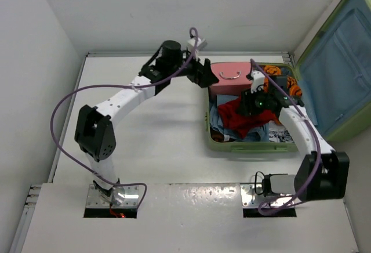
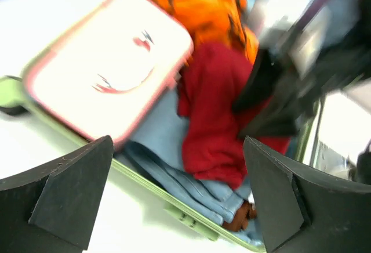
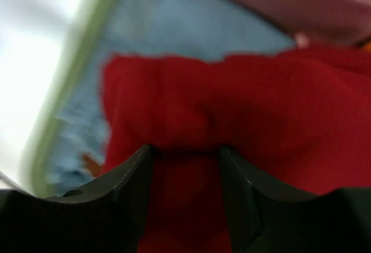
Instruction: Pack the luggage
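Note:
The luggage [image 1: 243,147] lies open on the right of the table, its blue-lined lid [image 1: 342,61] tipped back. Inside are a pink case [image 1: 232,79], an orange striped item [image 1: 272,71], blue jeans [image 1: 215,116] and a red cloth [image 1: 237,118]. My left gripper [image 1: 203,73] hovers open and empty by the pink case's left edge; its wrist view looks down on the pink case [image 2: 110,73], the red cloth [image 2: 214,119] and the green rim [image 2: 168,192]. My right gripper [image 3: 184,151] presses down into the red cloth [image 3: 249,102], and a fold of it bunches between the fingers.
White walls close in the table at the back and on the left. The raised lid stands along the right side. A purple cable loops off the left arm [image 1: 124,99] over the table's left part. In the left wrist view the right arm [image 2: 290,79] shows blurred.

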